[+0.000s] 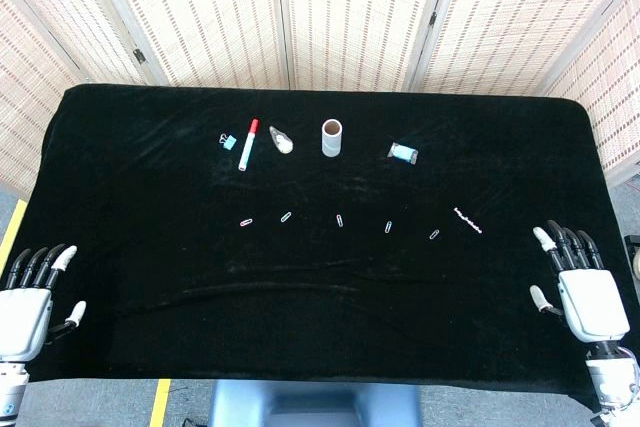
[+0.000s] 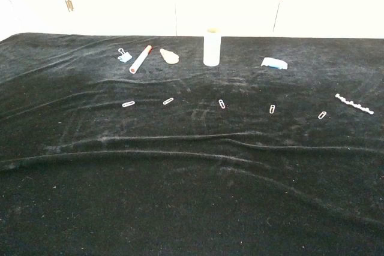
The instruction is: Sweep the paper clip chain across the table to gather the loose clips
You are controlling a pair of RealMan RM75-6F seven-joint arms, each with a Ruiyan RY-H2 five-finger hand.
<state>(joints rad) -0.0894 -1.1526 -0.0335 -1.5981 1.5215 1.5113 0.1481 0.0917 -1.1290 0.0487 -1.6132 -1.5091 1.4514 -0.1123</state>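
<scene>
Both hands hover at the near edge of the black-draped surface (image 1: 150,277), one at each corner, and neither holds anything. The left hand (image 1: 28,302) hovers with its fingers spread apart and pointing up the cloth; the right hand (image 1: 580,287) does the same on the other side.

The paper clip chain (image 1: 468,222) lies stretched out on the cloth to the right, a short slanted line, to the left of the right hand and apart from it. Just beside its left end sits one loose clip (image 1: 434,234), and the others run leftward in a shallow arc across the middle: (image 1: 388,226), (image 1: 340,219), (image 1: 286,216) and (image 1: 246,221).

Farther back stand a row of other things: a blue binder clip (image 1: 225,138), a red-capped marker (image 1: 248,144), a pale oval object (image 1: 282,139), an upright cardboard tube (image 1: 331,137) and a small blue-and-white packet (image 1: 403,153).
</scene>
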